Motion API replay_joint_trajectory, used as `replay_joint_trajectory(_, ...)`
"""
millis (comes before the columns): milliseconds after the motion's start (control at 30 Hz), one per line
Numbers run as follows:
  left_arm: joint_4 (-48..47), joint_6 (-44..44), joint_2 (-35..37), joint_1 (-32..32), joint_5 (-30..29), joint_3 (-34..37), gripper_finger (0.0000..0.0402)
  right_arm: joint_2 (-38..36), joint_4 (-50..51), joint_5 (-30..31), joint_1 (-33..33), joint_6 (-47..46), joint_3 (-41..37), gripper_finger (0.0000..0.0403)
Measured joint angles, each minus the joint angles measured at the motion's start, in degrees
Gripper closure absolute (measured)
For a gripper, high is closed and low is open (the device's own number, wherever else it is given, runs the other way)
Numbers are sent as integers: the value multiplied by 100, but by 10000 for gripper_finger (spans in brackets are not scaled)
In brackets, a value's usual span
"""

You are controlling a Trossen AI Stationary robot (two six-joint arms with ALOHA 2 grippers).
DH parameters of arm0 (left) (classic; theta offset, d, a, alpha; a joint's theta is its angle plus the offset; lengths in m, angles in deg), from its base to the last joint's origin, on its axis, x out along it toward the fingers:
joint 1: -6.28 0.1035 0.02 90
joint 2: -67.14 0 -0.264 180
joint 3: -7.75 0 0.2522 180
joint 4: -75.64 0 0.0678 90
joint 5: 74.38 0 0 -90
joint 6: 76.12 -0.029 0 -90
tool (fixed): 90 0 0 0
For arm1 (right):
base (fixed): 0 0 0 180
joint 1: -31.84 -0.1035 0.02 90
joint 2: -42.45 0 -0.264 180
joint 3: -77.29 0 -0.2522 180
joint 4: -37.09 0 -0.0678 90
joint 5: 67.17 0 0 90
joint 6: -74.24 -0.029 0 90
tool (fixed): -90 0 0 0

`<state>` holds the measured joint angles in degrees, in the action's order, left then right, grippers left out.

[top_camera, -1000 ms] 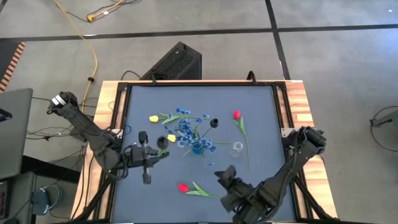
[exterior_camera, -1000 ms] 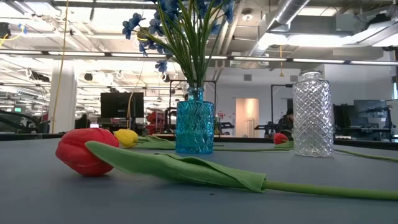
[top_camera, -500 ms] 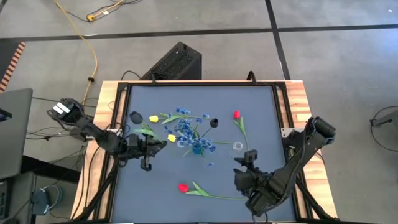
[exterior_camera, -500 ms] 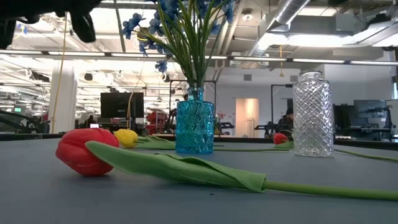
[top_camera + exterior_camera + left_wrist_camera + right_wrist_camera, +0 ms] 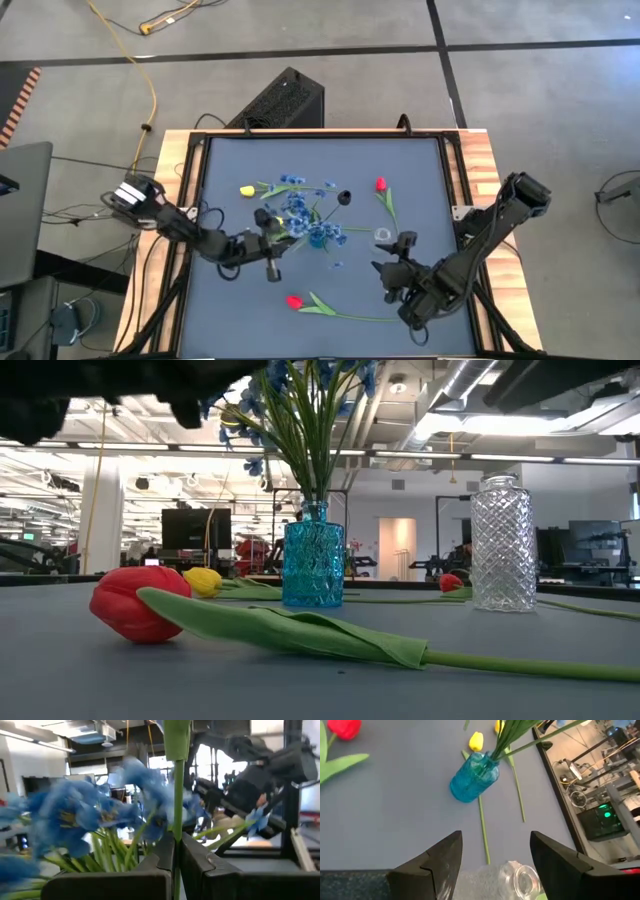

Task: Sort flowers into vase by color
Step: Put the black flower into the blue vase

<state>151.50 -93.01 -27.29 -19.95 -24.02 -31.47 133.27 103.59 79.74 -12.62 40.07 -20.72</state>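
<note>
The left tool (image 5: 268, 222) was seen closed on a thin green stem (image 5: 178, 820), which was pinched upright between its dark fingers (image 5: 150, 870) in the left wrist view. It was held above the surface (image 5: 420, 170), just beside the blue blossoms (image 5: 297, 208) standing in the blue vase (image 5: 312, 564). Which flower head the stem carried could not be told.

The right tool (image 5: 392, 255) was spread wide and held nothing; the neck of the clear glass vase (image 5: 522, 879) was seen between its fingers (image 5: 437, 862), apparently untouched.

A red tulip (image 5: 294, 301) with a long green leaf was laid near the front edge of the surface, a second red tulip (image 5: 381, 184) beyond the clear vase, and a yellow tulip (image 5: 247, 190) beside the blue vase. A small dark object (image 5: 344, 198) was seen near the blossoms.
</note>
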Motion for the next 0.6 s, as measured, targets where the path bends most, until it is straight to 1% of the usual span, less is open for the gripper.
replay_joint_trajectory(67, -2, 53, -160, 191, 138, -71, 401, -4, -21, 2, -2, 2, -57, 144)
replay_joint_trajectory(167, 15, 134, -219, 409, 504, -143, 401, -4, -108, 2, 0, 8, -127, 144)
replay_joint_trajectory(333, 17, -171, -158, 550, 816, -217, 401, -4, -235, -5, 0, 9, -175, 144)
replay_joint_trajectory(500, 6, -194, -156, 710, 1087, -229, 401, -4, -229, -10, 0, 34, -175, 144)
replay_joint_trajectory(600, 4, -239, -156, 846, 1379, -229, 401, -4, -233, -15, 0, 105, -175, 144)
